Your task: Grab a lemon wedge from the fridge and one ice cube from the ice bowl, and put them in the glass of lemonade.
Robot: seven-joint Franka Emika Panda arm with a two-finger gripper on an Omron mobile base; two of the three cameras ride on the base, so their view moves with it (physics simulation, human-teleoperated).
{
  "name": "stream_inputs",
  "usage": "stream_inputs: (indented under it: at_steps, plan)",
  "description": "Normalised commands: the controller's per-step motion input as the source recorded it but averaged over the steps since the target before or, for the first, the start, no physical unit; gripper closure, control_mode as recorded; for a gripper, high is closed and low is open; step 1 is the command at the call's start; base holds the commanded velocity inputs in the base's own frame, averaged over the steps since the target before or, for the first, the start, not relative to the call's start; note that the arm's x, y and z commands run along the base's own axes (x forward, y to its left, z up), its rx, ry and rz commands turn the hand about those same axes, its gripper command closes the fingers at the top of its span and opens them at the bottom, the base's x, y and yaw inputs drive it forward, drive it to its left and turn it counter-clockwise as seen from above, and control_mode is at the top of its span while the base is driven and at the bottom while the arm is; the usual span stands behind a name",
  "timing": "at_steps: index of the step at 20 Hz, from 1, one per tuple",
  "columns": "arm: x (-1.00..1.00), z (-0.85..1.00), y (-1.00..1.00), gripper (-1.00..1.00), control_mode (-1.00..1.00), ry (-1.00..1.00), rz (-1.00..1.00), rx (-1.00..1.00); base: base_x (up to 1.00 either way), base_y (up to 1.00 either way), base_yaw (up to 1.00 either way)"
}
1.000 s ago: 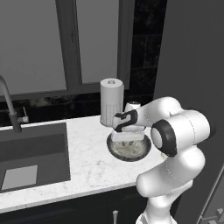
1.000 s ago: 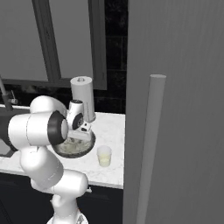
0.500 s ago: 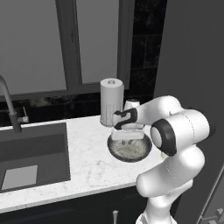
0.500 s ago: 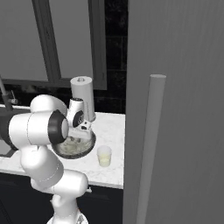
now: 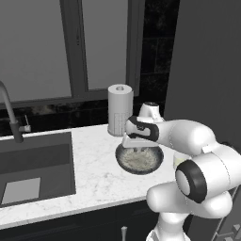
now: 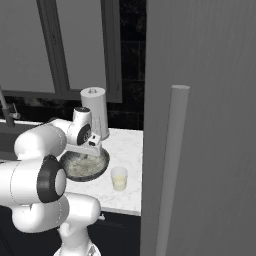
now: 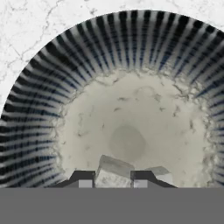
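Ice cube (image 7: 113, 174): pale grey-white angular block on the floor of the bowl, at the bottom edge of the hand view, sitting between the two dark fingertips (image 7: 83, 179). A second pale piece lies just beside it to the right.

Gripper (image 7: 113, 180): pointing down into the bowl, jaws drawn nearly together with the cube wedged in the narrow gap. In the left base view the gripper (image 5: 137, 147) hangs over the bowl's middle; in the right base view it (image 6: 90, 154) sits just above the bowl's inside.

Ice bowl (image 7: 39, 109): wide, shallow, round; ribbed dark-and-pale striped wall, speckled whitish floor with a faint round mark at centre. Stands on the counter, dark rim visible in the left base view (image 5: 123, 162) and the right base view (image 6: 102, 169).

Glass (image 6: 119, 178): small clear tumbler of pale yellow liquid, upright on the counter, just beside the bowl on its fridge side, not touching it.

Fridge (image 6: 215, 100): tall flat grey door at the counter's right end, with a long vertical grey bar handle (image 6: 169, 170); door shut as seen.

Counter (image 5: 94, 174): white marble with grey veins.

Cylinder (image 5: 119, 109): tall, white, dotted, upright behind the bowl near the back wall.

Sink (image 5: 33, 164): dark basin set into the counter, well apart from the bowl, with a curved tap (image 5: 10, 113) at its back.

Window (image 5: 70, 47): dark-framed, above the counter.
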Motion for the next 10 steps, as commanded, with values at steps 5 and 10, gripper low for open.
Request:
stream_inputs:
  at_steps: [5,10]
  plan:
    - [-0.01,0.19,-0.12,1.00,-1.00,-0.03,0.00,0.04,0.00,0.00,0.00]
    - [0.00,0.08,-0.11,1.00,-1.00,0.00,0.00,0.02,0.00,0.00,0.00]
